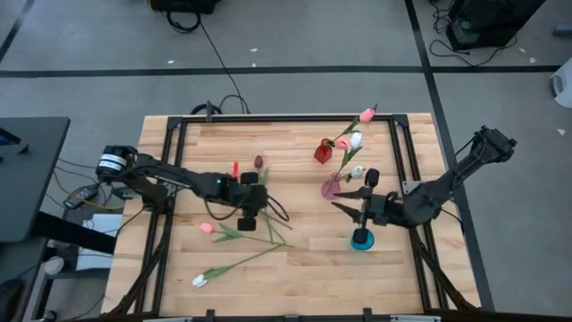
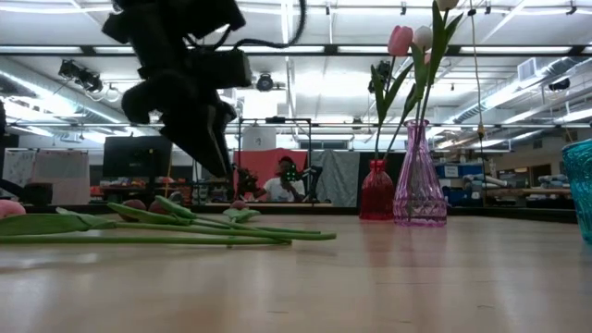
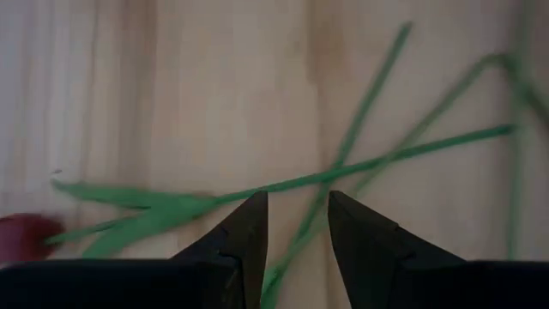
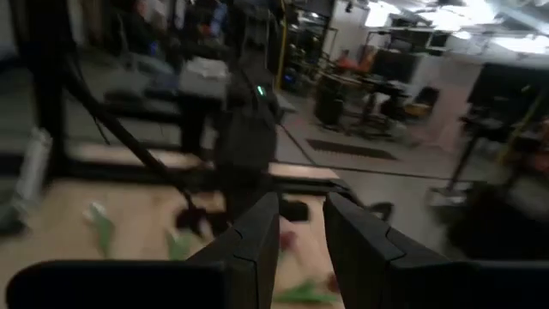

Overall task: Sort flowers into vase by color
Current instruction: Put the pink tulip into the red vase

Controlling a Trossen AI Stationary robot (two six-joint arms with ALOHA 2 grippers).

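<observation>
The left claw (image 1: 251, 217) hangs over the left-centre of the worktop (image 1: 304, 259) in the high view, right above a loose tangle of flowers (image 1: 255, 234) whose thin green stems fan out toward the right and the near edge; a pink head (image 1: 206, 228) lies just left of the claw, a white head (image 1: 199, 281) lies near the front edge, and a dark maroon head (image 1: 258, 162) sits a little way behind the arm. The right claw (image 1: 359, 205) waits on the far side, near a pink vase (image 1: 332, 187), a red vase (image 1: 323, 151) and a teal vase (image 1: 361, 239), well apart from the loose stems, so the left arm is plainly the nearer one. In the low view the left arm hangs as a dark mass above stems (image 2: 185, 222) lying flat along the worktop, with the two vases standing upright to the right, bare wood between. In the left wrist view the left claw (image 3: 298, 225) shows its fingers parted a narrow gap, empty, with one green stem (image 3: 360, 165) running crosswise just beyond the tips and a second stem slanting into the gap; the grip probably wants a straight drop onto that crossing. In the right wrist view the right claw (image 4: 300, 227) is likewise narrowly parted and holds nothing.
</observation>
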